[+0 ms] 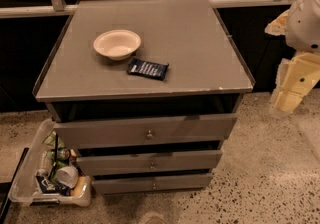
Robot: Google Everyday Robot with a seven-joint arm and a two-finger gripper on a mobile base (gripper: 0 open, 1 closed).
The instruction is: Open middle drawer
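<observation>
I am looking down at a grey cabinet [165, 33] standing on a speckled floor [270, 178], with a white bowl [117, 44] and a dark packet [147, 69] lying on top. The middle drawer [150, 161] is sitting between two others. The gripper [286, 99] is hanging right of the cabinet, well apart; it is open.

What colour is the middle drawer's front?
The middle drawer is grey, camera view; hand hangs right of the cabinet.
</observation>
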